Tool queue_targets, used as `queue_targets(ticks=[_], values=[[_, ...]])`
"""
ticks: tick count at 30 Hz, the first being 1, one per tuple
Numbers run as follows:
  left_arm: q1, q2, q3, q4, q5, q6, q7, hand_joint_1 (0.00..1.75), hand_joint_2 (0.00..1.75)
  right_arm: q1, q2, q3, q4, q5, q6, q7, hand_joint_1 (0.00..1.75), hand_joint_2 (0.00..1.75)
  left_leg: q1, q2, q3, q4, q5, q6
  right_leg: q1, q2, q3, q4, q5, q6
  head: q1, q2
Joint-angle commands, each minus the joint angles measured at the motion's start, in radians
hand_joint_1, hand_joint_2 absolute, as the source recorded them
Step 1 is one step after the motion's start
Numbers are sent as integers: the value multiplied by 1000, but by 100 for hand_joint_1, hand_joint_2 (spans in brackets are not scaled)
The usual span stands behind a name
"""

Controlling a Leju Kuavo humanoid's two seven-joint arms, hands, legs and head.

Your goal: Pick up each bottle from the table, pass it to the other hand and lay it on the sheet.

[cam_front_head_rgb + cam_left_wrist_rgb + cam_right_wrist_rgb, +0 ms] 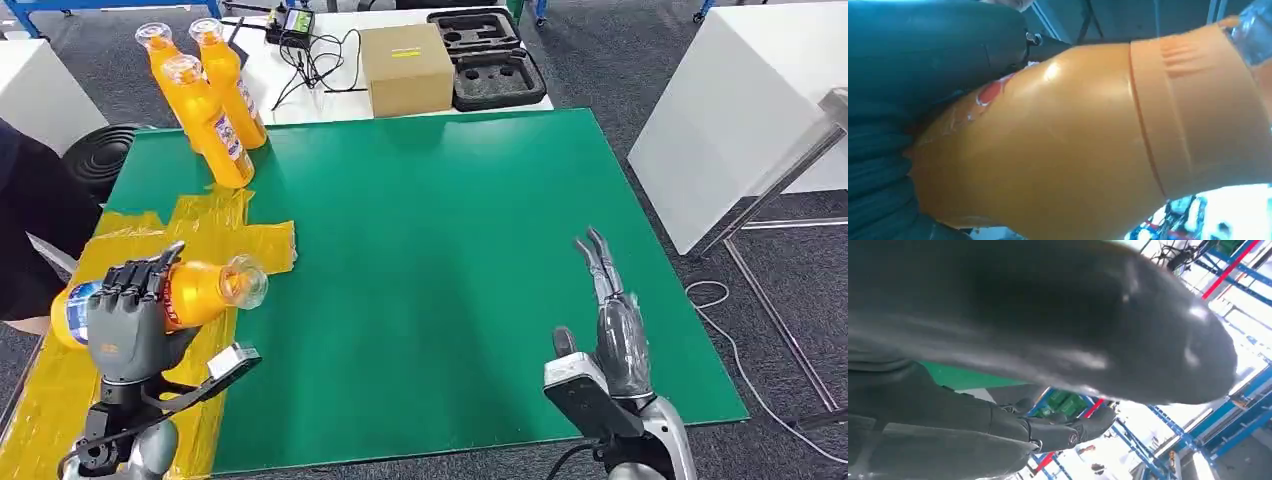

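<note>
Over the sheet: I am holding one bottle [165, 296] on its side in my left hand [128, 322], above the yellow sheet [215, 225].
Right hand [612, 320]: hanging released beside the sheet, over the green mat [450, 250], fingers straight, holding nothing.
Done: I am seeing no bottle lying on the sheet yet.
Left: three bottles [205, 100] are standing beyond the sheet's far edge, waiting.
</note>
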Motion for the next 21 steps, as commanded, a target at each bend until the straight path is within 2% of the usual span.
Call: queue_targets(ticks=[1,5,6,8,11,13,17,20,21], values=[[-32,50,-26,195,-19,6,42,175,175,-54,-23,6,60,-11,9,2,0,0,0,1,6,-1,-2,-1,1,0,5,-2,-1,-1,0,0],[-27,73,-70,283,-8,-15,81,175,175,-69,-31,18,76,-25,13,0,0,0,0,0,3,-2,-1,-1,0,-1,3,-1,-1,-1,0,0],[-27,73,-84,327,7,-5,88,175,175,-74,-32,23,84,-30,12,-1,0,0,0,1,9,-3,-2,-1,0,-1,8,-2,-3,-1,0,0],[-28,74,-116,394,-2,4,90,175,175,-78,-36,31,92,-32,12,0,0,0,-1,1,5,-3,-1,-1,-1,0,4,-2,-2,0,0,0],[-34,68,-169,461,29,-50,107,175,175,-69,-54,40,96,-37,3,-2,0,0,-1,0,8,-3,-3,-2,-1,-1,7,-2,-3,-1,0,0],[-36,67,-232,497,0,-69,125,175,175,-62,-59,38,90,-40,-1,-2,0,0,-1,-1,4,-3,-2,-2,-1,-2,4,-2,-2,0,0,0],[-104,76,-369,656,-11,-183,162,175,175,-25,-81,26,65,-36,-11,4,0,0,-1,-4,7,-3,-2,-2,-1,-5,8,-2,-4,0,0,0],[-97,84,-446,696,-26,-208,156,175,175,16,-94,18,60,-35,-21,-11,0,0,-2,-5,8,-3,-2,-2,-1,-6,8,-2,-4,0,0,0],[-96,87,-464,701,-49,-225,175,72,0,18,-94,17,60,-34,-21,-14,0,0,-1,-5,5,-2,-2,-2,-1,-4,6,-2,-4,1,0,0]])
